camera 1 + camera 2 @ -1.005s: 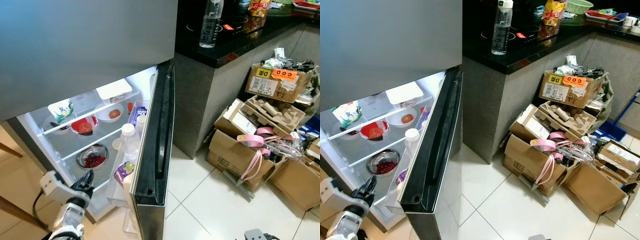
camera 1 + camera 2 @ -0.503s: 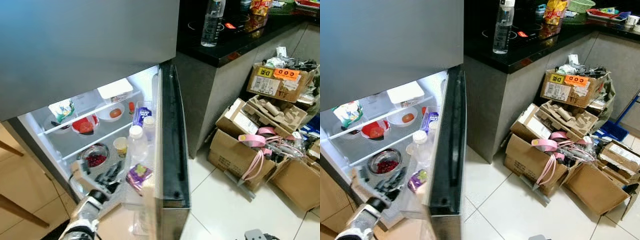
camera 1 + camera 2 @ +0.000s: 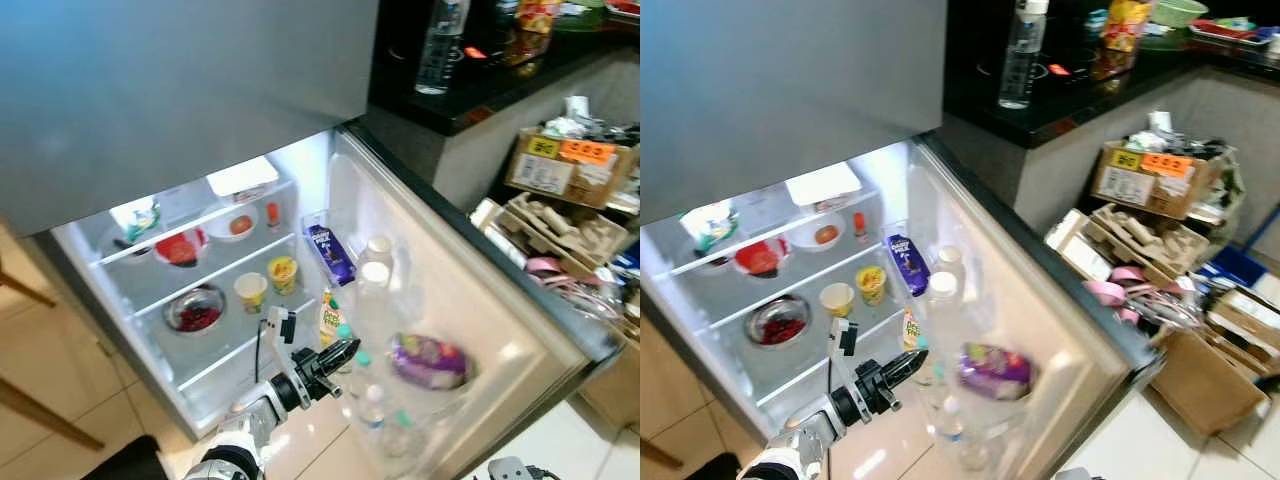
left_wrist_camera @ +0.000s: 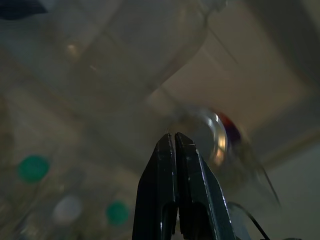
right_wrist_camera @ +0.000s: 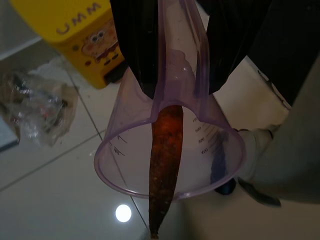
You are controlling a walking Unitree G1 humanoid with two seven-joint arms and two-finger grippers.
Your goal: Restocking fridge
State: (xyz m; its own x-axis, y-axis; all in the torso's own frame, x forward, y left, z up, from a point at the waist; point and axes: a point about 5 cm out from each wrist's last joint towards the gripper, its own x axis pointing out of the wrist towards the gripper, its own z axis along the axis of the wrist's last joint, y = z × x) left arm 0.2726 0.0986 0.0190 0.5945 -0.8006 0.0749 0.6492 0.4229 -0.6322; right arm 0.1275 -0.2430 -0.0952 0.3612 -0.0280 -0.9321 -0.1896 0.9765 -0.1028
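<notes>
Fridge (image 3: 120, 300) stands with its lower door (image 3: 470, 310) swung wide, lit shelves showing inside. On the upper shelf sit a red bowl (image 3: 180, 248), a white bowl with something orange in it (image 3: 238, 226) and a white lidded box (image 3: 240, 178); one shelf down are a steel bowl of red berries (image 3: 195, 310) and two small cups (image 3: 267, 282). The door rack holds clear bottles (image 3: 372, 290), a blue carton (image 3: 330, 255) and a purple packet (image 3: 428, 360). Left gripper (image 3: 338, 355) reaches toward that rack, just beside the bottles with green caps (image 4: 33, 168) — its two black fingers (image 4: 165, 195) are pressed together with nothing between them. Right gripper (image 5: 182, 55), seen from its own wrist camera, is clamped on a clear purple measuring cup (image 5: 130, 170) that holds a carrot (image 5: 164, 165) poking out past the lip, over pale floor tiles (image 5: 55, 185) with a yellow box (image 5: 75, 30) nearby. Beside the fridge runs a black counter (image 3: 1060, 105) carrying a water bottle (image 3: 1020, 55), and cardboard boxes (image 3: 1150, 180) are piled on the floor — jumbled, with pink loops (image 3: 1120, 292) among them.
</notes>
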